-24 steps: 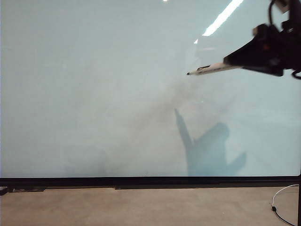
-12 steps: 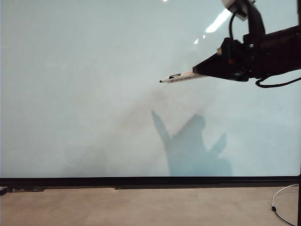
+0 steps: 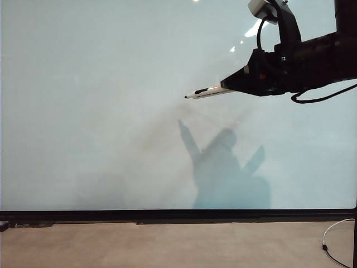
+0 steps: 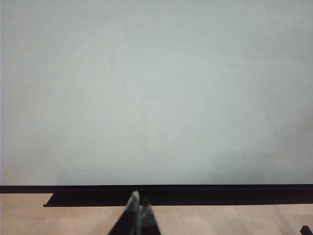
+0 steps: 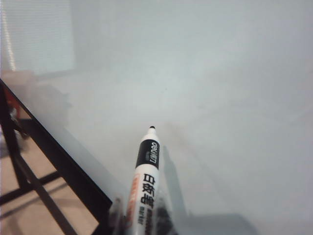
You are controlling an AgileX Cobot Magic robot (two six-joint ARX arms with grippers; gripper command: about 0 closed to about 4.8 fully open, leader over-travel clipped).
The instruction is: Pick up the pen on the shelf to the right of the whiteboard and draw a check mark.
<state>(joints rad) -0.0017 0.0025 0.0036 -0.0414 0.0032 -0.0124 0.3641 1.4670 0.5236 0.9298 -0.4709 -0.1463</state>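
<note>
The whiteboard (image 3: 111, 111) fills most of the exterior view, with a black frame along its bottom. My right gripper (image 3: 230, 85) reaches in from the upper right, shut on the pen (image 3: 205, 91), whose dark tip points left, just in front of the board. From the right wrist, the pen (image 5: 145, 176) sticks out between the fingers, tip close to the board's surface (image 5: 220, 98). My left gripper (image 4: 138, 205) is shut and empty, low in front of the board's bottom frame (image 4: 195, 193). No check mark shows on the board.
The arm's shadow (image 3: 223, 167) falls on the board below the pen. A tan surface (image 3: 167, 245) runs under the frame, with a white cable (image 3: 334, 234) at the far right. A black stand leg (image 5: 29, 147) shows beside the board's edge.
My right arm has carried the pen leftward across the board and slightly down; its shadow has shifted left too. The left gripper has stayed still.
</note>
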